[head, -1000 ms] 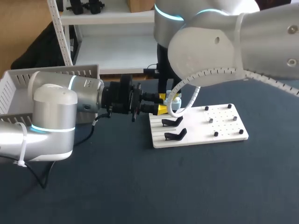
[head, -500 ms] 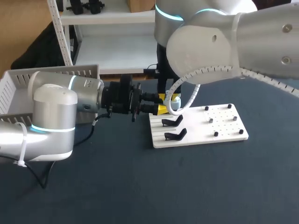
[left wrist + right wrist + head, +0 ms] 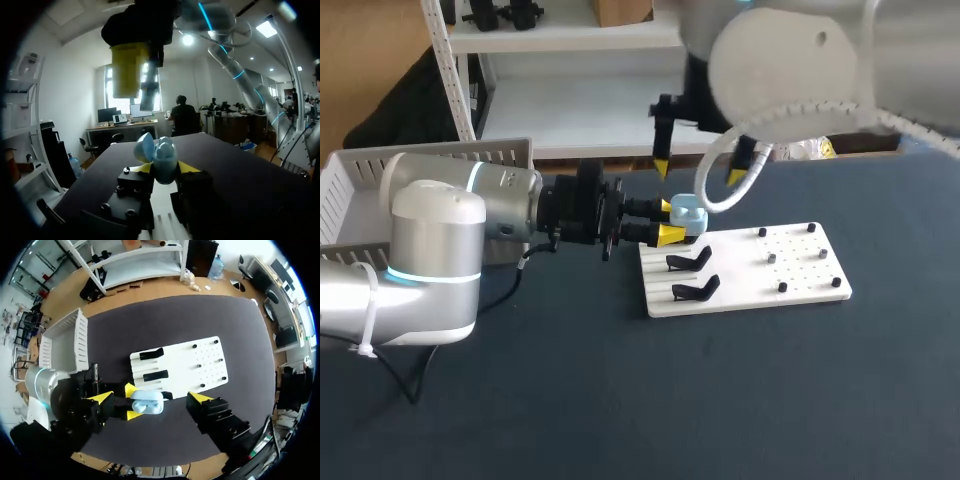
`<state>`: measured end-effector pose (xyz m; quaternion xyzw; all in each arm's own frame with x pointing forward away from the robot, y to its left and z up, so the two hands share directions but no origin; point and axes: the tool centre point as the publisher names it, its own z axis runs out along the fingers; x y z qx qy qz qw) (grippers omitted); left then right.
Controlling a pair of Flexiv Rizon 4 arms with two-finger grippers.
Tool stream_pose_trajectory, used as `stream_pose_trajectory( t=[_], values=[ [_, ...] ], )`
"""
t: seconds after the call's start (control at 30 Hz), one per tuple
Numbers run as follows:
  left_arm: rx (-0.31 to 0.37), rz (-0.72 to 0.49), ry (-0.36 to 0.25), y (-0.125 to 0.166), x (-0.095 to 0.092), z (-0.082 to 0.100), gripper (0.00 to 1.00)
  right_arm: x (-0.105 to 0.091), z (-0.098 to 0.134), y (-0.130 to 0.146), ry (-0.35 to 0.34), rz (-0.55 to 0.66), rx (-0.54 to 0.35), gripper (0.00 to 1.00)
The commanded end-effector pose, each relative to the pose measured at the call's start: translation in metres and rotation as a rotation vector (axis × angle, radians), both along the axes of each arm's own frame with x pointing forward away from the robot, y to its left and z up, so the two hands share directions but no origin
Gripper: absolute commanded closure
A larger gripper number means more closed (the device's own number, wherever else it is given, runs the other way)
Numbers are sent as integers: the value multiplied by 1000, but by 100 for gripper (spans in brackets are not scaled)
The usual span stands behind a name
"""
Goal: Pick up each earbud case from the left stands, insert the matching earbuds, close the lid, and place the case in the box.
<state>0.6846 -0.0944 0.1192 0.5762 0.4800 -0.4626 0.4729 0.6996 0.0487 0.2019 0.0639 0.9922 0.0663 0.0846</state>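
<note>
A light blue earbud case (image 3: 688,213) is held above the far left corner of the white board (image 3: 800,280), with my left gripper (image 3: 670,221) shut on it from the side. In the left wrist view the case (image 3: 161,156) sits between the yellow tips with its lid tilted open. My right gripper (image 3: 698,173) hangs open well above the case, touching nothing. From the right wrist view the case (image 3: 148,402) lies far below, between the wide-spread fingertips (image 3: 200,399). Two black stands (image 3: 690,263) on the board's left part are bare.
Several small pegs (image 3: 772,257) dot the board's right part. A white slatted box (image 3: 345,205) stands at the table's far left, behind my left arm. Dark table surface lies in front of the board.
My right gripper, which was down at the case with its fingers close together, has opened wide and risen away from it. The left arm and the case have kept still.
</note>
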Motion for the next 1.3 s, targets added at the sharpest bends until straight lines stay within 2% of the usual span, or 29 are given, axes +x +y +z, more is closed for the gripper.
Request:
stream_pose_trajectory(
  t=[0.03,0.17,0.3,0.53,0.83,1.17,1.3],
  values=[
    [-2,4,-2,0,-1,-1,100,28,-17,-14,20,-59,11,0],
    [-2,4,-2,0,-1,-1,100,45,-31,-25,43,-120,11,0],
    [-2,4,-2,0,-1,-1,100,49,-40,-31,60,-140,9,0],
    [-2,4,-2,0,-1,-1,100,32,-52,-35,103,-124,-24,0],
    [-2,4,-2,0,-1,-1,100,6,-51,-41,150,-98,-41,0],
    [-2,4,-2,0,-1,-1,100,-8,-49,-42,197,-71,-46,0],
    [-2,4,-2,0,-1,-1,100,-10,-45,-42,168,-64,-46,0]
  ],
)
